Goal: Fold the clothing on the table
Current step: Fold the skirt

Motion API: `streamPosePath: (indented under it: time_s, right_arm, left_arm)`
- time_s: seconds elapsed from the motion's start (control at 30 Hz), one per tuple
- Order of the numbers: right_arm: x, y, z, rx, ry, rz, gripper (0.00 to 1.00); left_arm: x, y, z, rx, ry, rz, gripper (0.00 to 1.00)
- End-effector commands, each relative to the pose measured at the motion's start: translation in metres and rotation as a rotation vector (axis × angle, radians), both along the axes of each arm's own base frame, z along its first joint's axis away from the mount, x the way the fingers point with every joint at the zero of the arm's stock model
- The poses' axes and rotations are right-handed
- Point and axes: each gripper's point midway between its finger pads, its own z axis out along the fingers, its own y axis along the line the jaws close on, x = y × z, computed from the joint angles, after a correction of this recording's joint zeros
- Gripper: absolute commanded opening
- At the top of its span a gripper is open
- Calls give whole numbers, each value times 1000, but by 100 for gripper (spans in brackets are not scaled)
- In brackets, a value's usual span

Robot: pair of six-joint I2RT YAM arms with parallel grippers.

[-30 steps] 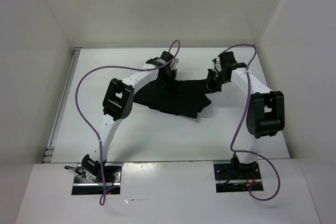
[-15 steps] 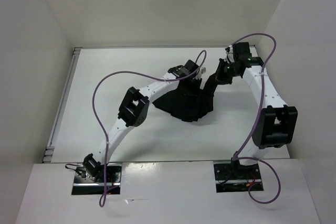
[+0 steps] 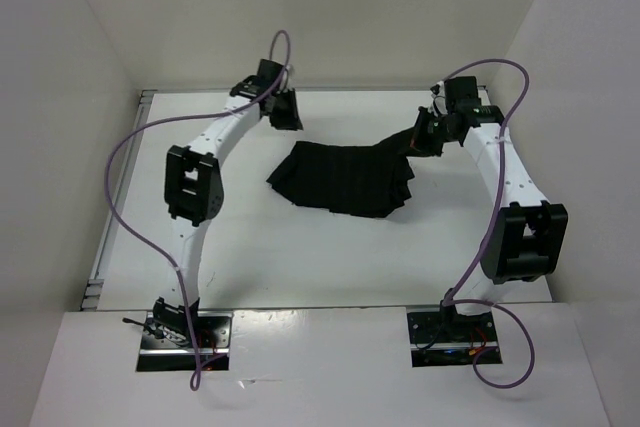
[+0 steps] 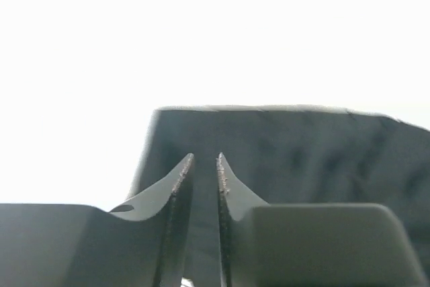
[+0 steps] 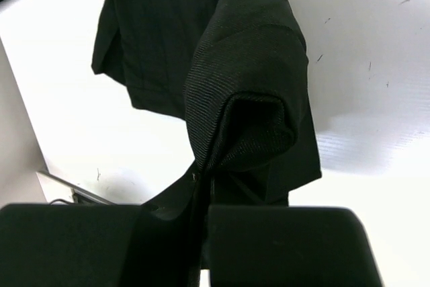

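While the jaws of our right gripper (image 3: pixel 421 138) clamp a raised corner of the clothing (image 3: pixel 345 179), ready to fold, the rest lies mid-tabletop (image 3: pixel 250 247); our left gripper (image 4: pixel 203 160) hangs empty, jaws parted, near the tabletop's far edge.

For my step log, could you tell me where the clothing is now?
In the top view, the clothing lies near the middle of the table, its right end pinched by the right gripper; the left gripper hovers apart.

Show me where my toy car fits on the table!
Best: the wide bare strip of table between the clothing and the arm bases. Also bare at the far edge, between left gripper and right gripper. Crowded around the right one, which pinches the clothing.
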Motion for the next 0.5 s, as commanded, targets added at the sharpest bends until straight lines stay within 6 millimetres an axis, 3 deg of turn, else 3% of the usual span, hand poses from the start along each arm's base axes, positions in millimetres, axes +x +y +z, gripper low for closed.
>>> streamPosePath:
  time_s: [0.0,0.17,0.33,0.47]
  right_arm:
    - [11,1,24,23,-64,0,0]
    - [18,3,19,30,-43,5,0]
    - [30,16,20,63,-45,39,0]
    - [44,43,24,97,-63,89,0]
  left_arm:
    - [6,39,-13,83,-12,85,25]
    - [1,71,-53,136,49,155,22]
    - [-15,69,-83,121,118,146,21]
    - [-26,61,-99,73,155,128,20]
